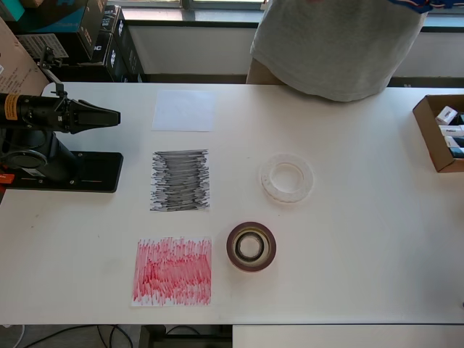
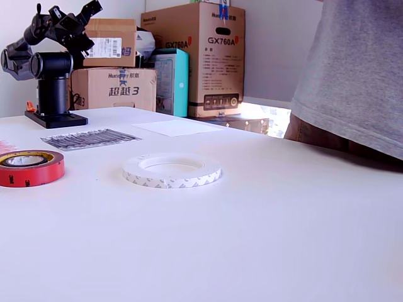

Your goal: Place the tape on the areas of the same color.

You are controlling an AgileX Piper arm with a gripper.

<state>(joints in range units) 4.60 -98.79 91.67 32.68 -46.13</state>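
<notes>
The whitish translucent tape ring [image 1: 287, 177] lies flat on the white table, right of the black-grey scribbled patch [image 1: 180, 180]; it also shows in the exterior view [image 2: 171, 170]. The dark red-brown ring [image 1: 251, 246] [image 2: 28, 168] lies right of the red scribbled patch [image 1: 172, 271]. A small black ring [image 1: 249, 247] appears to sit inside it. The plain white patch [image 1: 184, 110] [image 2: 176, 128] is at the far side. My gripper [image 1: 112, 116] [image 2: 93, 7] is raised at the overhead view's left, apart from all rolls. Its jaws are open and empty.
The arm's black base [image 1: 61, 170] stands on the table's left in the overhead view. A person in a grey shirt [image 1: 337, 43] stands at the far edge. An open cardboard box [image 1: 441, 132] sits at the right edge. Cardboard boxes [image 2: 195, 56] stand behind the table.
</notes>
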